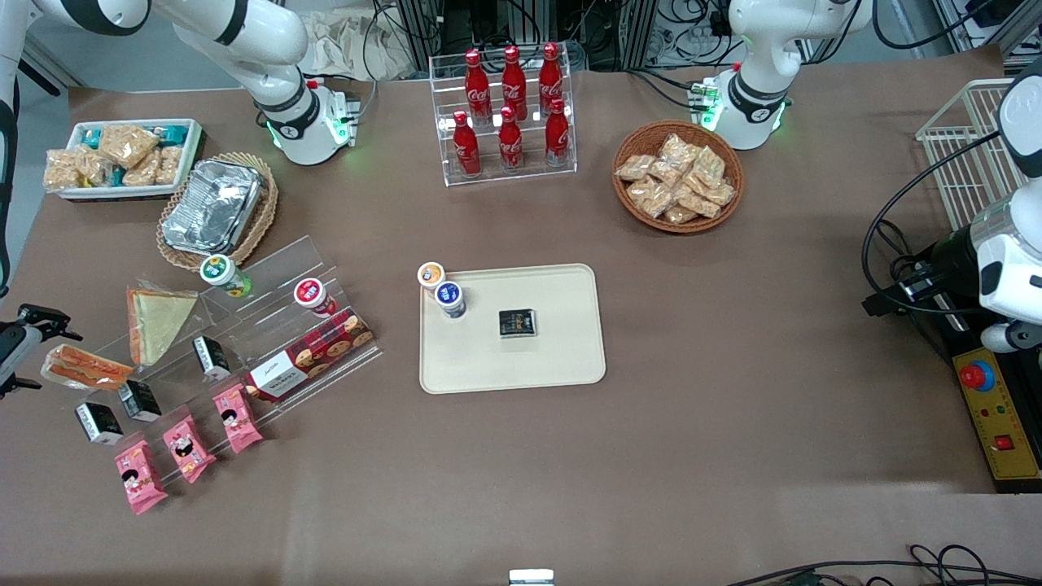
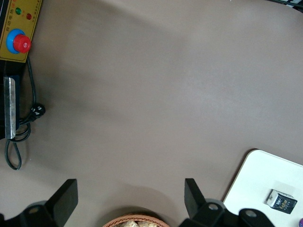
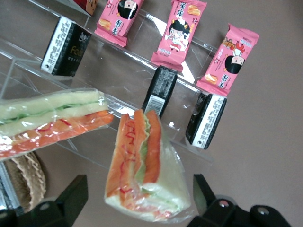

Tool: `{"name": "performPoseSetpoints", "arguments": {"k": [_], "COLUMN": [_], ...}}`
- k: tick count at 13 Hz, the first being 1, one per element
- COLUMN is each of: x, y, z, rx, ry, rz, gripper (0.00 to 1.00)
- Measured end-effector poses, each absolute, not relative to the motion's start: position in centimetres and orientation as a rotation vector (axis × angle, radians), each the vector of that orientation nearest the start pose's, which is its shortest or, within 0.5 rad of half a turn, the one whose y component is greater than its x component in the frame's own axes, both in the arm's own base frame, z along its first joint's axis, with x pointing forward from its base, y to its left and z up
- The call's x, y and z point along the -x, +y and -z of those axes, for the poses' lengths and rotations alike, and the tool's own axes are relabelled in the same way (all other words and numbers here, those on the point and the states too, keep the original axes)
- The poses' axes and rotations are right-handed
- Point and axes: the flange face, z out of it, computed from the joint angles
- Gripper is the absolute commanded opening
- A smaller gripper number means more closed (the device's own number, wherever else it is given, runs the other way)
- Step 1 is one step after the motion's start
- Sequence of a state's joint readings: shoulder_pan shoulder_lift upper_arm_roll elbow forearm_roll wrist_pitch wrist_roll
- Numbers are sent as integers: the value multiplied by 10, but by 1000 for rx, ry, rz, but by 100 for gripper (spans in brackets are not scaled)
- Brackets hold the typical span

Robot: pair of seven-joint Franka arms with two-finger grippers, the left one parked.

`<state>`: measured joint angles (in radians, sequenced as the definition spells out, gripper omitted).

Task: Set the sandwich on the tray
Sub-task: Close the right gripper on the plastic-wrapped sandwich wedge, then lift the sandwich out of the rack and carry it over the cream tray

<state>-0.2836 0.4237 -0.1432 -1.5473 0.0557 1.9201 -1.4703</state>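
We see spread gripper (image 3: 135, 203) over sandwich (image 3: 142, 165), soft, light, slippery wrap; pinch gently across bread faces.

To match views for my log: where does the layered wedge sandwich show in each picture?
Front view: the sandwich at the clear shelf's edge, working arm's end, beside the tool.
Right wrist view: sandwich between the open tool's fingers.
Left wrist view: not in it.
Shared landmark: pink packets, front and right wrist.
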Motion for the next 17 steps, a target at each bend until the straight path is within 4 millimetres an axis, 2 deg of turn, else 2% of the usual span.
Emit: {"name": "performPoseSetpoints", "arguments": {"k": [5,6,7,9,11,15,17], "x": [-622,-622,-622,-623,-623,-624,-627], "y": [-265,-266,-266,-266,-266,-264,-263], "z": [-391,-387,-383,-377,-377,-383,-404], "rx": [2656,2650,2644,2634,2634,2625,2618], "ry": [-1604,-1606,-1607,-1609,-1611,-1612,-1618], "rz": [-60,-66,-72,-81,-80,-86,-85], "gripper": [98,89,70,42,25,25,25]}}
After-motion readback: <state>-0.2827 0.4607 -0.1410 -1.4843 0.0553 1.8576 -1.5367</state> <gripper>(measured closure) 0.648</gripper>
